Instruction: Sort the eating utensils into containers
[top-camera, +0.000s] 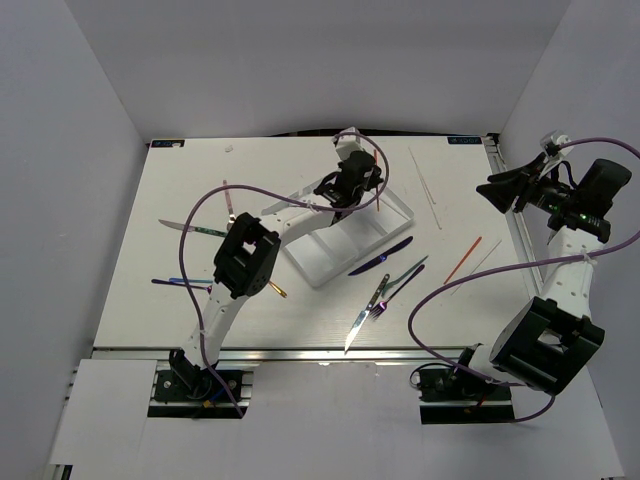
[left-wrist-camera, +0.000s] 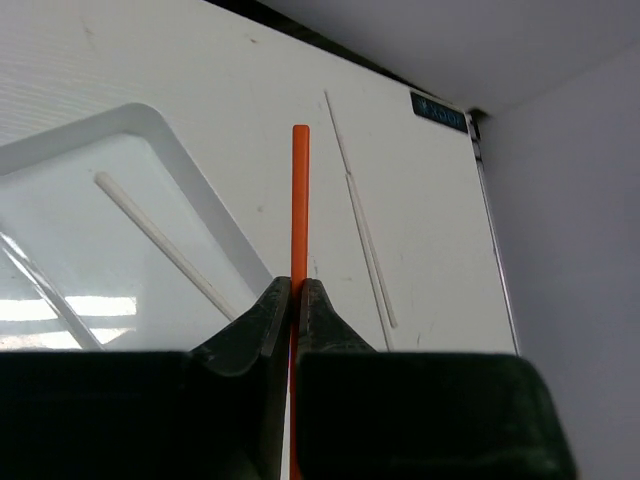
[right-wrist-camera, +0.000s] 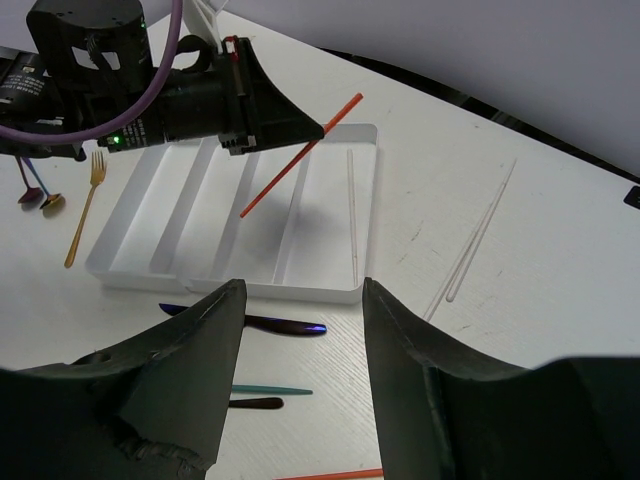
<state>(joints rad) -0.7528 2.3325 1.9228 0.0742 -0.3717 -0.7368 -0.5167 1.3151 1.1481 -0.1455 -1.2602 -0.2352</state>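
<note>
My left gripper (top-camera: 362, 182) is shut on a thin red-orange chopstick (top-camera: 379, 190) and holds it tilted above the far end of the white cutlery tray (top-camera: 322, 272). In the left wrist view the chopstick (left-wrist-camera: 299, 200) sticks out past the closed gripper (left-wrist-camera: 297, 290), over the tray's rim (left-wrist-camera: 190, 165). A white chopstick (left-wrist-camera: 160, 238) lies in the tray. My right gripper (right-wrist-camera: 302, 290) is open and empty, raised at the right (top-camera: 497, 188). It looks at the tray (right-wrist-camera: 250, 287) and the held chopstick (right-wrist-camera: 300, 155). A purple-blue knife (top-camera: 382, 258) lies beside the tray.
A silver knife (top-camera: 358, 328), a fork (top-camera: 383, 296) and a teal-handled piece (top-camera: 410, 270) lie near the front. A second red chopstick (top-camera: 462, 260) and white chopsticks (top-camera: 425, 188) lie to the right. More cutlery (top-camera: 192, 229) lies left of the tray, with a gold fork (right-wrist-camera: 85, 205).
</note>
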